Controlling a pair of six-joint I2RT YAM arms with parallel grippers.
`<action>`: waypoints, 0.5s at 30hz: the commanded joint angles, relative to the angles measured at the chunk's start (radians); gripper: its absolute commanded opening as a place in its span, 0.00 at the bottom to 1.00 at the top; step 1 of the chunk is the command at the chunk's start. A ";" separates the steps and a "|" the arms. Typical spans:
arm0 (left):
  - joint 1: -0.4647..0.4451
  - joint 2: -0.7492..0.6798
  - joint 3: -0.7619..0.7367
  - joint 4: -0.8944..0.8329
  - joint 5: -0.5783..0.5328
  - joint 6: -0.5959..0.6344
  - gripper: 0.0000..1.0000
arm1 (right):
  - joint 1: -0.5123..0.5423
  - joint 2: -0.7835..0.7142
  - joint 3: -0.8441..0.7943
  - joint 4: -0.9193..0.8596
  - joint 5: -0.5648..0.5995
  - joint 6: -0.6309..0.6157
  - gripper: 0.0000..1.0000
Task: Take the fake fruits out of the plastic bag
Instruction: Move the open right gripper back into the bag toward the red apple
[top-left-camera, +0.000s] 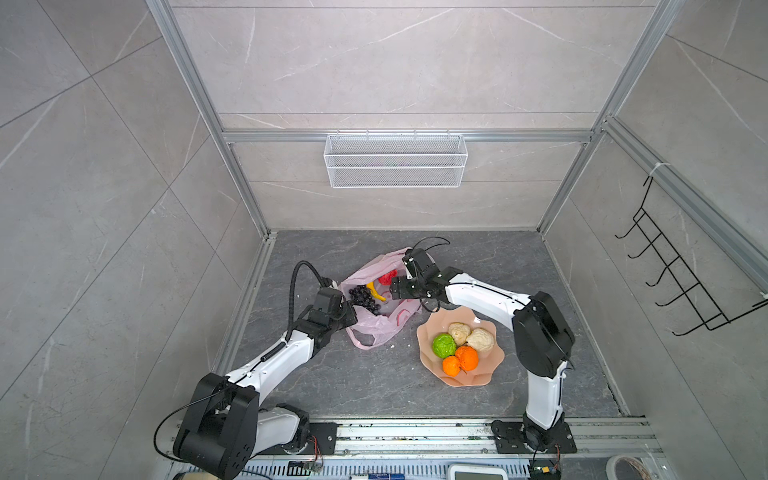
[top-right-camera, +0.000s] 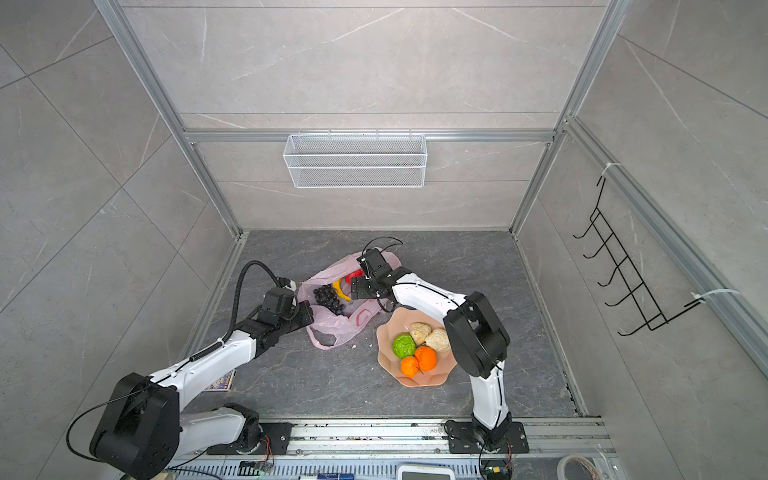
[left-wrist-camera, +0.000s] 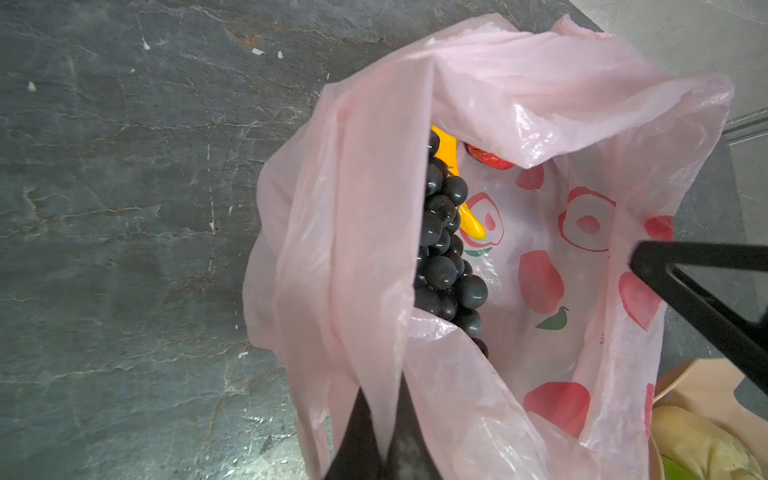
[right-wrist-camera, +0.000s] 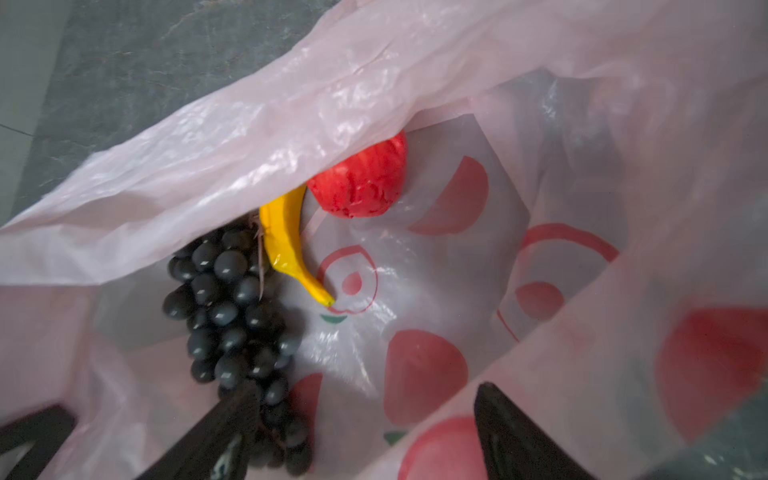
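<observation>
The pale pink plastic bag (top-left-camera: 376, 322) lies open on the dark floor. Inside it are a dark grape bunch (right-wrist-camera: 237, 316), a yellow banana (right-wrist-camera: 286, 245) and a red apple (right-wrist-camera: 361, 183), the apple half under a fold of film. My left gripper (left-wrist-camera: 382, 432) is shut on a strip of the bag's rim, at the bag's left side (top-left-camera: 347, 309). My right gripper (right-wrist-camera: 365, 419) is open in the bag's mouth, holding nothing, with one finger over the grapes. A green ball (top-left-camera: 444, 345), two oranges (top-left-camera: 466, 358) and beige lumps (top-left-camera: 481, 340) lie on the plate.
The peach scalloped plate (top-left-camera: 486, 376) sits right of the bag, under the right arm's forearm. A white wire basket (top-left-camera: 395, 160) hangs on the back wall and a black hook rack (top-left-camera: 673, 266) on the right wall. Aluminium rails edge the floor.
</observation>
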 joint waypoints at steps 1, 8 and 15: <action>-0.003 -0.038 0.043 -0.036 -0.011 -0.013 0.02 | -0.002 0.074 0.106 0.042 0.057 -0.029 0.84; -0.003 -0.046 0.038 -0.056 -0.020 -0.010 0.02 | -0.001 0.232 0.273 0.025 0.088 -0.032 0.88; -0.003 -0.067 0.016 -0.051 -0.025 -0.013 0.02 | -0.002 0.350 0.410 -0.008 0.137 -0.033 0.89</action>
